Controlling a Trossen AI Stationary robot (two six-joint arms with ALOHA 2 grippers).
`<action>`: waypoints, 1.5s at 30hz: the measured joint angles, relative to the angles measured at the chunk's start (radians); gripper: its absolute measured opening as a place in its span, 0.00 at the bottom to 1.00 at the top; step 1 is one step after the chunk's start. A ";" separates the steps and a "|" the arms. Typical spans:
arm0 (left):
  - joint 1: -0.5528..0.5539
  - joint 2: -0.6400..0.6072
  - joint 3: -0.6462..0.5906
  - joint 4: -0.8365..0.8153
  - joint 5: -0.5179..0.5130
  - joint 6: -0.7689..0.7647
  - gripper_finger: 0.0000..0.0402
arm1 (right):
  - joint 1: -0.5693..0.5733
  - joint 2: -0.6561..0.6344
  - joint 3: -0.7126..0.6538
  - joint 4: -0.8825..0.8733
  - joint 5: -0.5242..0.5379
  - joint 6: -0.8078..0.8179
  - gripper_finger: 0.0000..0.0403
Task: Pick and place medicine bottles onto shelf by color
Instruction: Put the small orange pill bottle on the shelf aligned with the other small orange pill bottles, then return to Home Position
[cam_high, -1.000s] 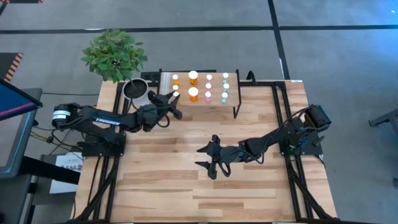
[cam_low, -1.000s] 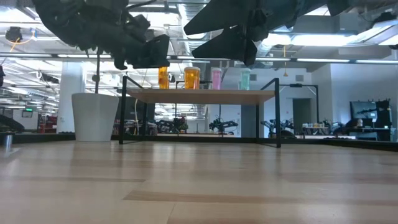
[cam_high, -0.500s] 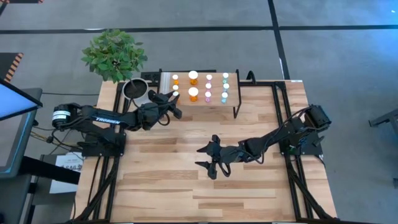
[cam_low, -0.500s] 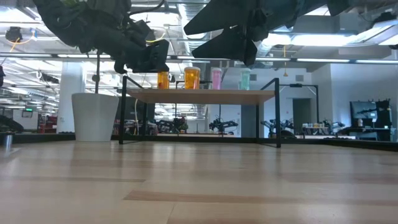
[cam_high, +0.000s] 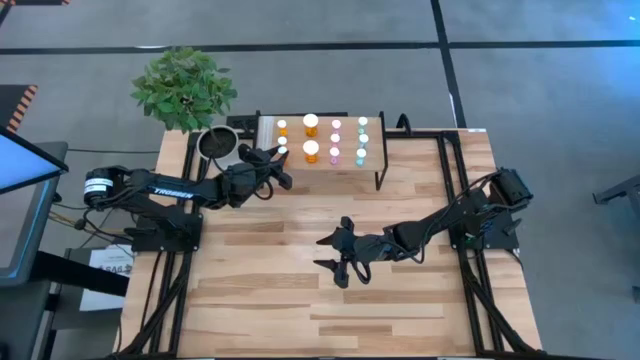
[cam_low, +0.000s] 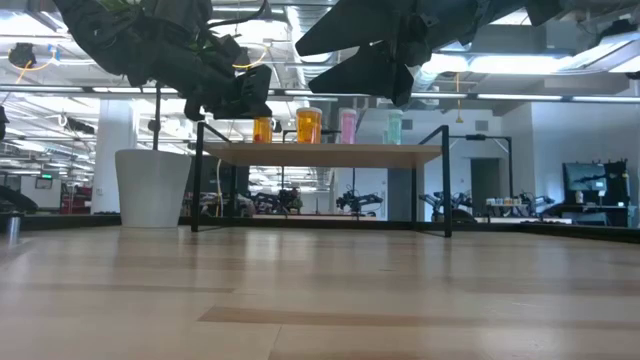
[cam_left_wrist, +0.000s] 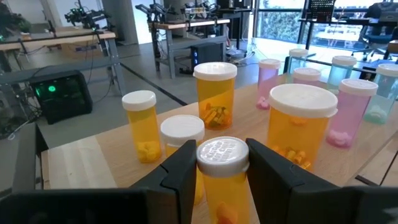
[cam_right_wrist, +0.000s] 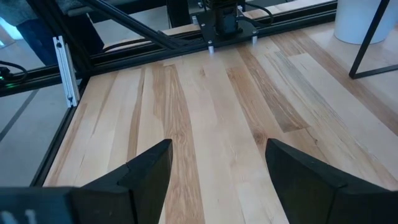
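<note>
Translucent orange bottle (cam_left_wrist: 222, 180), ribbed white cap, sits between left gripper (cam_left_wrist: 222, 171) jaws.

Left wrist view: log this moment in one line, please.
left gripper: shut on small orange white-capped pill bottle, at light wood shelf | right gripper: open, empty, mid-table

Orange bottles (cam_left_wrist: 214, 93): five. Pink bottles (cam_left_wrist: 352, 112): three. Teal bottles (cam_left_wrist: 341, 69): apparently three. Shelf (cam_high: 268, 130): one.
</note>
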 joint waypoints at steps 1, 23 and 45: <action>0.000 0.000 0.000 0.001 0.004 0.000 0.27 | 0.000 0.000 0.000 0.000 0.000 0.000 0.70; -0.021 -0.023 -0.001 -0.003 0.010 -0.014 0.44 | 0.000 0.000 0.000 0.000 0.000 0.000 0.70; -0.302 -0.501 -0.001 -0.251 0.080 0.078 0.37 | 0.019 -0.154 0.000 -0.116 0.006 -0.100 0.69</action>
